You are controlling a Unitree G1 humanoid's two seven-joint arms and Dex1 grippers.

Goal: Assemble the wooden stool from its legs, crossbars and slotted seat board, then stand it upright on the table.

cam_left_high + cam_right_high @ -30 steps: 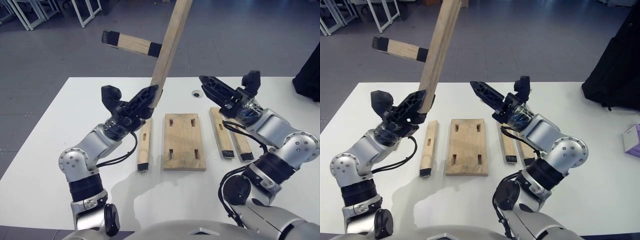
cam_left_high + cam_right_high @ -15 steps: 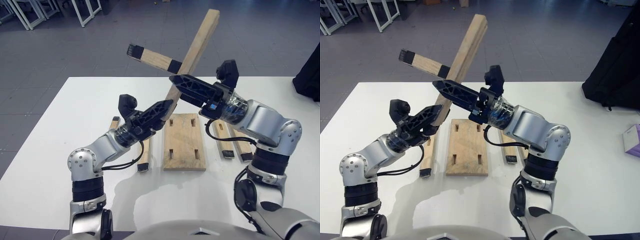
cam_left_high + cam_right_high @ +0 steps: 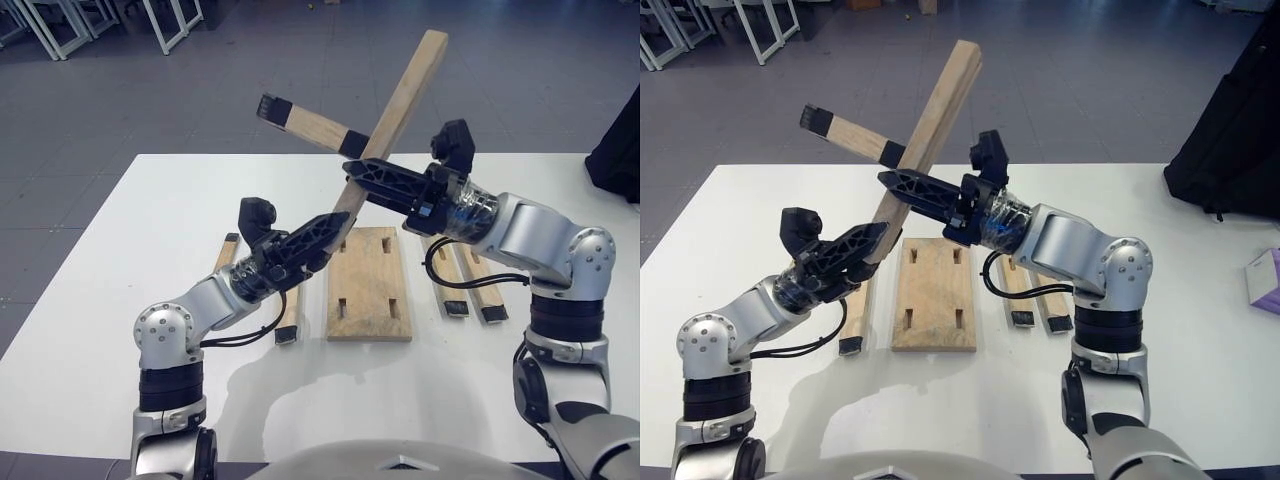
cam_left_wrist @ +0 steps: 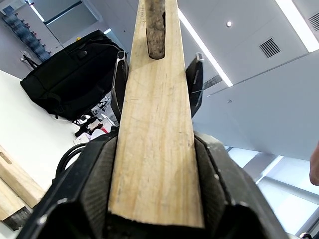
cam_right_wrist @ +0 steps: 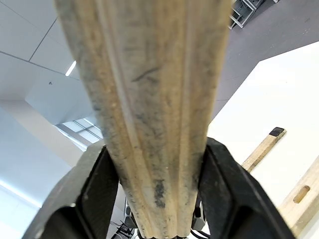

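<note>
A long wooden leg slants up over the table, with a black-tipped crossbar stuck through its slot. My left gripper is shut on the leg's lower end, just left of the slotted seat board, which lies flat. My right gripper comes in from the right and is shut on the same leg a little higher, one finger against each side. In the right wrist view the leg sits between the fingers. The crossbar's end pokes through the slot.
Two loose pieces lie on the white table left of the seat board: a leg and a thinner bar. Two more lie to its right. A round cable port sits behind the board. A dark bag stands at far right.
The left gripper has tilted the leg and crossbar over to the right and lowered them. The right gripper has swung left and closed on the leg. In the last half second, only a small shift.
</note>
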